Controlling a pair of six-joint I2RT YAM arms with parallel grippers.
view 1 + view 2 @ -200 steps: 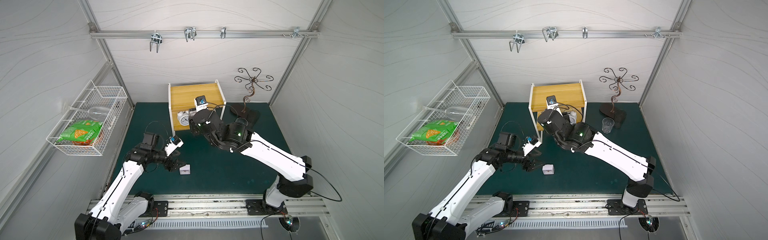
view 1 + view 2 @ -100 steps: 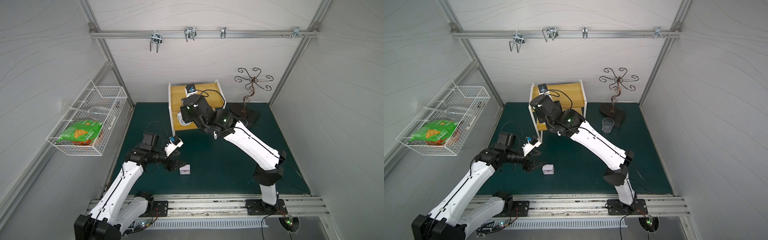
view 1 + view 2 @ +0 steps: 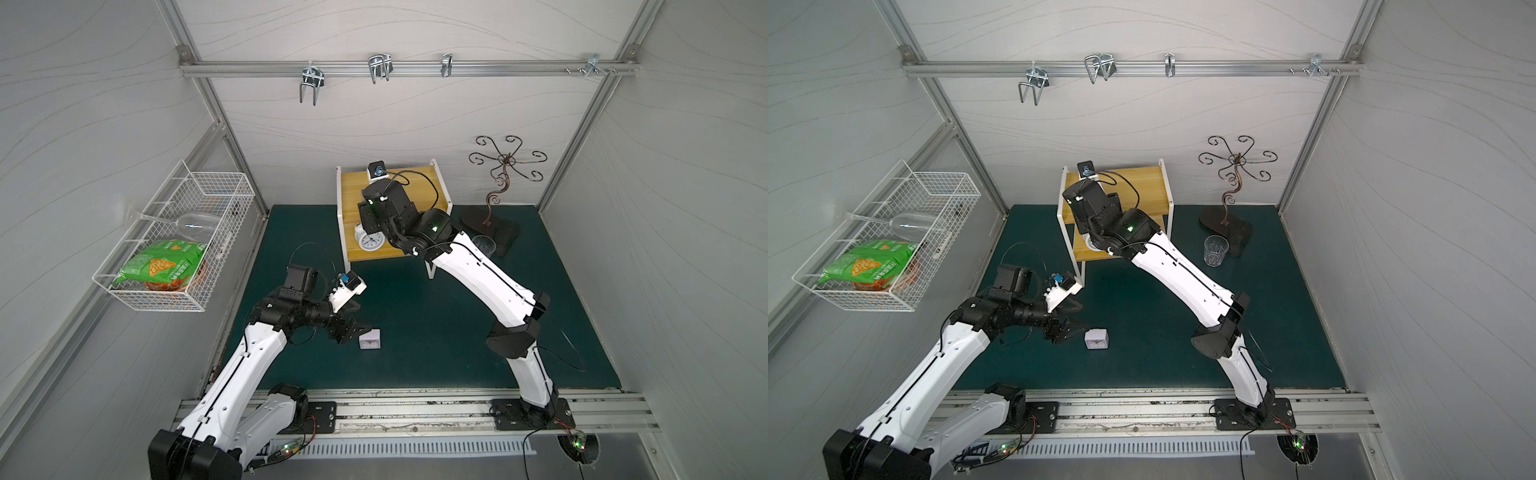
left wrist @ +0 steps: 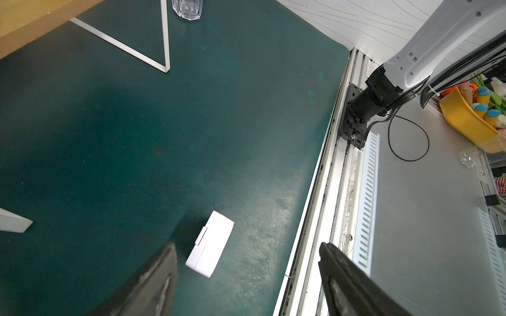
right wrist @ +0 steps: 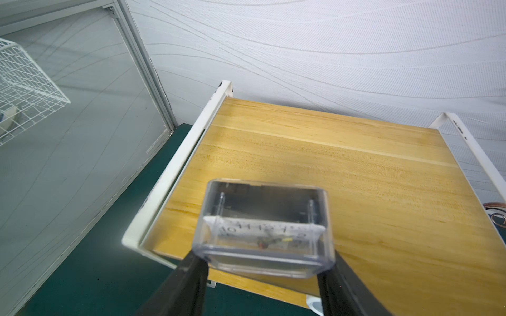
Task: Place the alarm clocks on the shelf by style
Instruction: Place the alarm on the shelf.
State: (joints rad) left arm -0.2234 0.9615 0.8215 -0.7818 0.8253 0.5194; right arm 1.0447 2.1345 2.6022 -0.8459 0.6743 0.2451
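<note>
**Clear clock reaches the top tier.** The right tool point(image 5: 261, 264), its jaws clamped on the two sides of the transparent-cased square clock point(image 5: 265, 224), hung over the upper board of the shelf point(image 5: 356, 169), near the board's front edge. A second before, the same arm had been lower, in front of the shelf's lower step. In that second it swung up and back toward the wall, carrying the clock with it. Whether the clock's base had met the wood could not be told.

On the lower board a round twin-bell clock point(image 3: 371, 240) stood in plain sight in a top view, and the arm hid whatever else was beside it. The left tool point(image 3: 351, 330) had not shifted. Its jaws stood apart, low over the green counter point(image 3: 436, 340), and the white square clock point(image 3: 370, 340) lay ungripped just beyond its fingertips. A drinking glass point(image 3: 1216, 249) stood on the counter near the shelf.

The lift appeared to put the square clear-cased clock on the upper tier, above the round one, which would suit sorting by style. The release was not yet made, and the white square clock looked due for the same tier.
</note>
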